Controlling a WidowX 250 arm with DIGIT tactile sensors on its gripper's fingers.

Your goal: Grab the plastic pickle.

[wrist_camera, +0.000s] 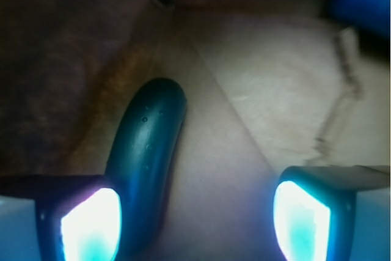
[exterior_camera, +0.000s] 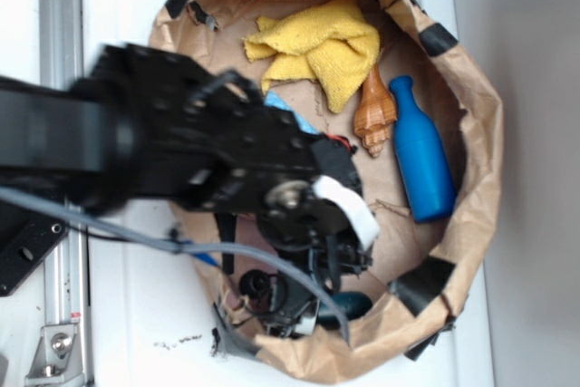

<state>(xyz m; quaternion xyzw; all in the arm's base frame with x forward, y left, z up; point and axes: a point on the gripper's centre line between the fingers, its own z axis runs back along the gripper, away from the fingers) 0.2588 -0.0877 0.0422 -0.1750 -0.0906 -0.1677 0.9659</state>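
Note:
The plastic pickle is dark green, glossy and faintly bumpy, lying on the brown paper floor. In the wrist view it runs down between my fingers, close against the left fingertip; the right fingertip stands well apart from it. My gripper is open around it. In the exterior view the gripper reaches down into the near end of the paper bag, and only a dark green tip of the pickle shows beside it.
The crumpled brown paper bag forms a walled basin on a white surface. Inside lie a blue bottle, a tan seashell, a yellow cloth and a light blue item partly under my arm.

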